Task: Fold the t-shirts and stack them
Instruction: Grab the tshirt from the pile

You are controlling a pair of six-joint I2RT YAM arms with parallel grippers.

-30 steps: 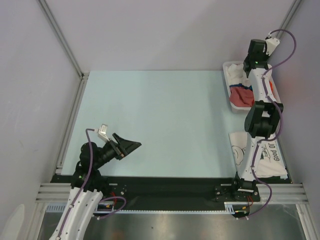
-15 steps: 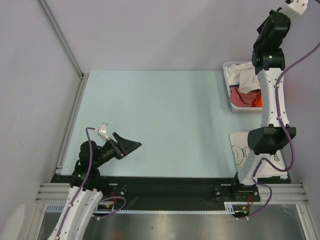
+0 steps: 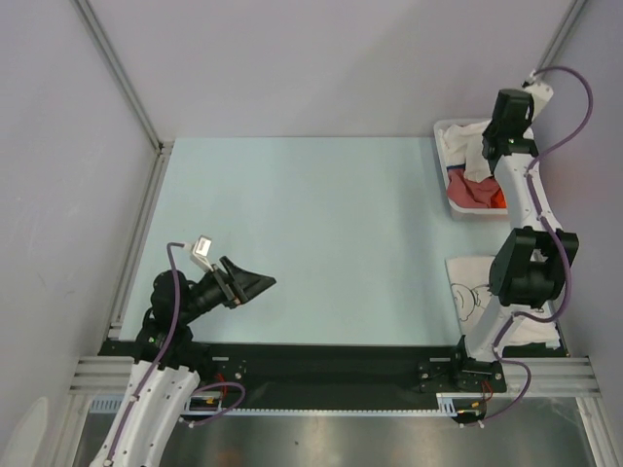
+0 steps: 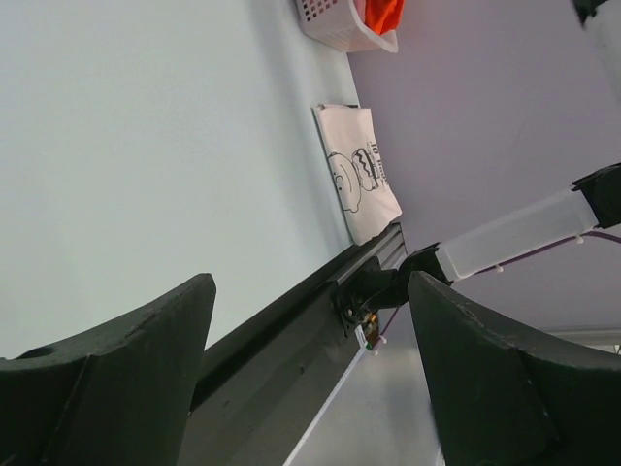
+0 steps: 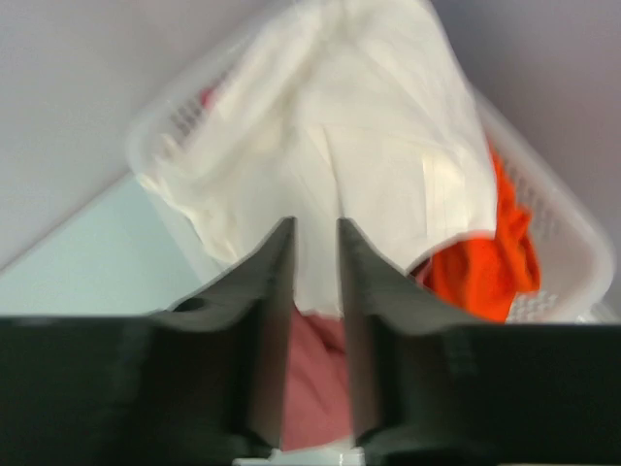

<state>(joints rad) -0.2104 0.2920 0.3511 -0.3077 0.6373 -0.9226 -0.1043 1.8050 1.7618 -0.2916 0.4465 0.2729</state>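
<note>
Top external: printed t-shirt (image 3: 477, 292) lies folded on the table (image 3: 292, 214), so one looks done. Remaining t-shirts (image 3: 472, 192) sit in the basket (image 3: 450, 202). Right claw (image 5: 315, 225) is nearly clenched over the white t-shirt (image 5: 369, 126), can't tell if it's gripping. Left claw (image 4: 310, 282) is released, holding nothing.

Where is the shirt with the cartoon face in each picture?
Top external: the cartoon shirt lies flat at the lower right, nearer than the white basket.
Left wrist: upper middle, just below the basket.
Right wrist: not in it.
Shared landmark: the basket, seen in all three.
</note>
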